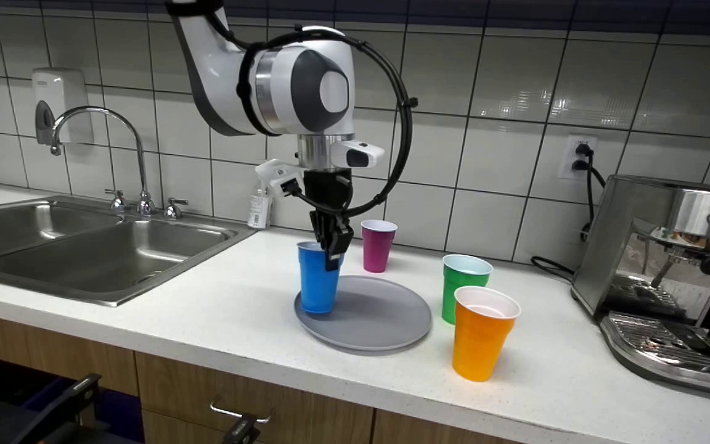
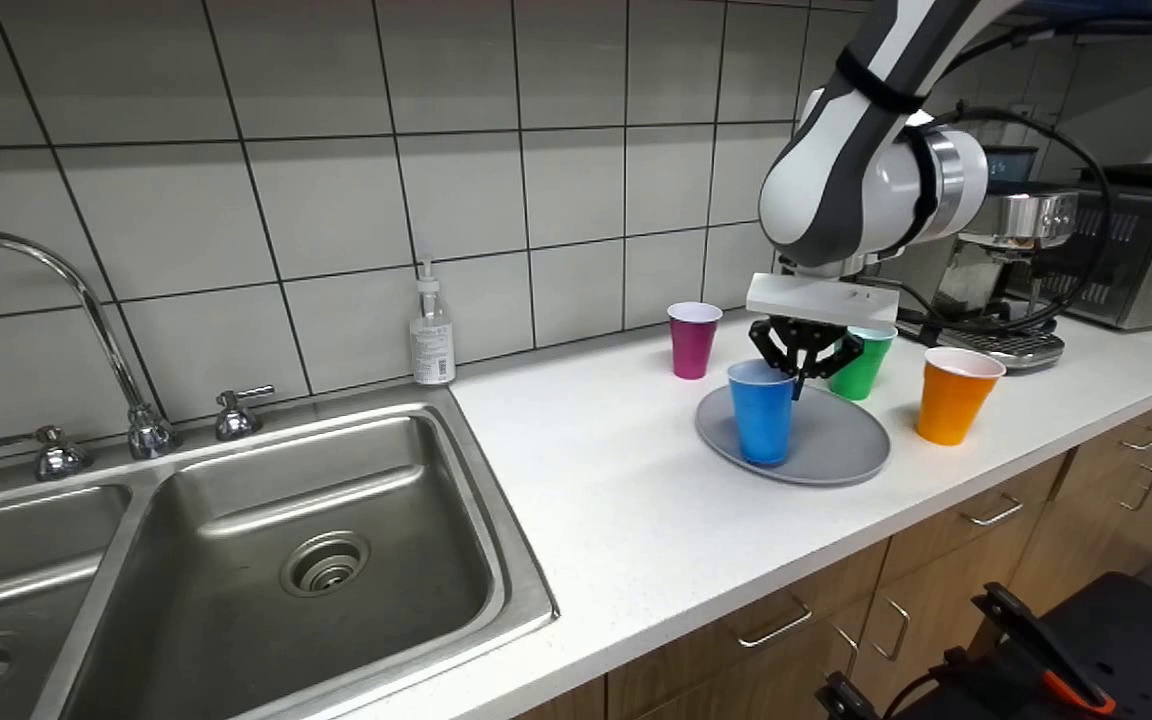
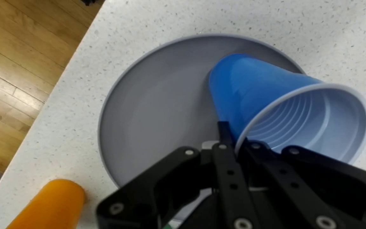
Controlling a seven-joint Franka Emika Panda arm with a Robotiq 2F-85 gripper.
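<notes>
Under the gripper (image 3: 238, 141), the blue cup (image 3: 246, 86); rim (image 3: 326, 86) pinched.

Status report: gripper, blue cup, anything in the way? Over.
Gripper shut on blue cup. Cup upright, gray plate under it. Green cup, orange cup beside plate, neither touching blue cup.

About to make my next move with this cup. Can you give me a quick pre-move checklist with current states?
1. End effector shut on the rim of the blue plastic cup: ok.
2. Blue plastic cup upright: ok, nearly so in both exterior views.
3. Blue plastic cup well inside the gray plate's edge: not ok, close to it on the sink side.
4. Blue plastic cup's base touching the plate: cannot tell.
5. Orange plastic cup and green plastic cup apart from the plate: ok.
6. Blue plastic cup empty: cannot tell, inner bottom hidden.
</notes>
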